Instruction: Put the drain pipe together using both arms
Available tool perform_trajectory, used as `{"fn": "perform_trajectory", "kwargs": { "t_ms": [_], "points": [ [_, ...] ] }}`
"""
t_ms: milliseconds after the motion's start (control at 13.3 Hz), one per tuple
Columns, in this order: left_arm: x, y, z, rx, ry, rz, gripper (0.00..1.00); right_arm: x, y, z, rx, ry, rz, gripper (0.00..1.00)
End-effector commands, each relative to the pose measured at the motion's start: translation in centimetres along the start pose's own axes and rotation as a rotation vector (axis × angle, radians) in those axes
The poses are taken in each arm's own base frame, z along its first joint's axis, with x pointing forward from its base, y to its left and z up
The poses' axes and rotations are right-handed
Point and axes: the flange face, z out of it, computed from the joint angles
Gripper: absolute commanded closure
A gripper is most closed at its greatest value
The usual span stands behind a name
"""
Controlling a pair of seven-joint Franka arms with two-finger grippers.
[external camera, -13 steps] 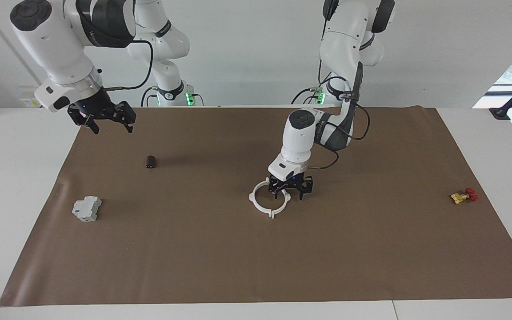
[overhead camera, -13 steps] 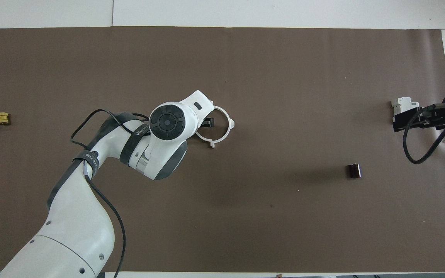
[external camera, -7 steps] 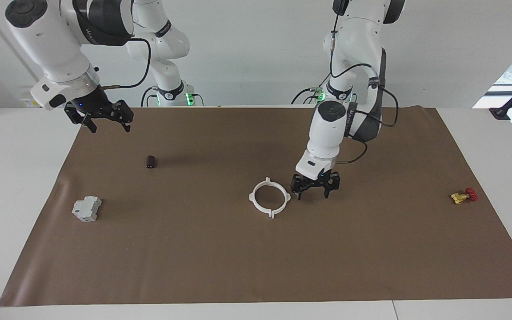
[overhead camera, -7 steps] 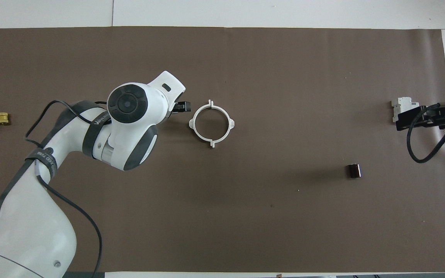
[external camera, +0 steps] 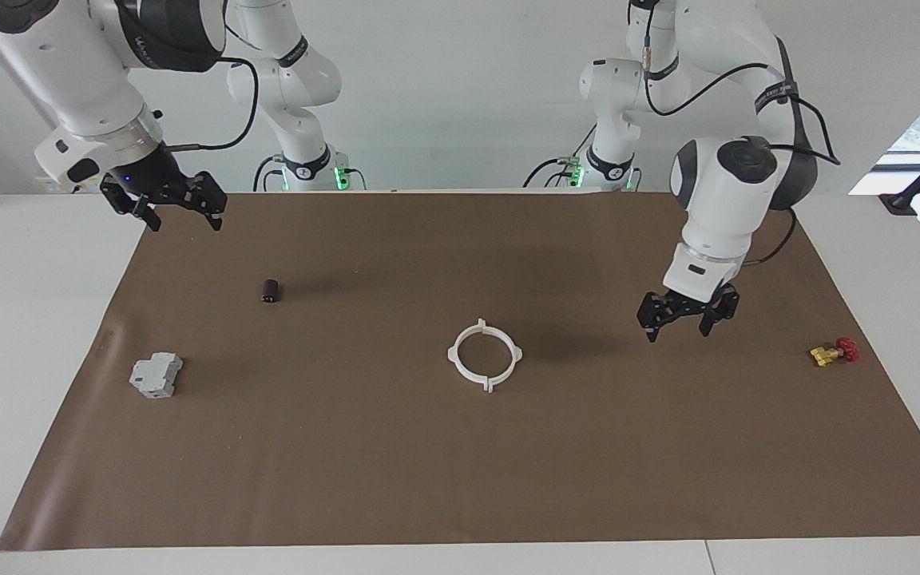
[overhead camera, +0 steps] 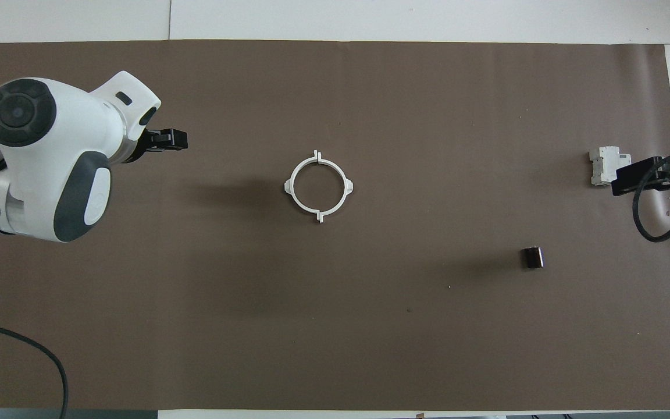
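Note:
The drain pipe lies flat near the middle of the brown mat as one closed white ring with four outer tabs; it also shows in the overhead view. Nothing touches it. My left gripper is open and empty, raised over the mat between the ring and the brass valve; one of its fingers shows in the overhead view. My right gripper is open and empty, raised over the mat at the right arm's end, and shows at the edge of the overhead view.
A grey blocky part and a small dark cylinder lie toward the right arm's end. A brass valve with a red handle lies toward the left arm's end, hidden by the left arm in the overhead view.
My left gripper has let go of the ring, risen and swung away toward the left arm's end. My right gripper has drifted slightly toward its own end. The ring has stayed put.

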Motion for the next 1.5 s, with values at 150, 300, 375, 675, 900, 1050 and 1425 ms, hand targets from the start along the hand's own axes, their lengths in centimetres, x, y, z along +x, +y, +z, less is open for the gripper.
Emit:
{"fn": "perform_trajectory", "kwargs": {
  "t_ms": [150, 300, 375, 675, 900, 1050, 1425],
  "points": [
    [-0.4, -6.0, -4.8, -0.056, -0.057, 0.069, 0.00, 0.0, 0.4, -0.5, 0.015, -0.011, 0.107, 0.00],
    [-0.9, -7.3, -5.9, -0.056, -0.067, 0.082, 0.00, 0.1, 0.6, -0.6, 0.015, 0.000, 0.115, 0.00],
    [-1.2, -8.2, -6.5, -0.056, -0.071, 0.075, 0.00, 0.1, 0.7, -0.6, 0.018, 0.002, 0.118, 0.00],
    [-1.3, -11.3, -9.4, -0.074, -0.098, 0.025, 0.00, 0.3, 1.0, -1.0, 0.026, 0.017, 0.121, 0.00],
    [-1.8, -13.1, -10.1, -0.080, -0.109, 0.045, 0.00, 0.4, 0.9, -1.4, 0.027, 0.023, 0.104, 0.00],
    [-2.2, -14.4, -10.5, -0.081, -0.121, 0.040, 0.00, 0.3, 0.7, -1.2, 0.027, 0.016, 0.099, 0.00],
    [-2.0, -14.4, -12.6, -0.082, -0.129, 0.042, 0.00, 0.2, 0.5, -1.3, 0.027, 0.014, 0.096, 0.00]
  ]
}}
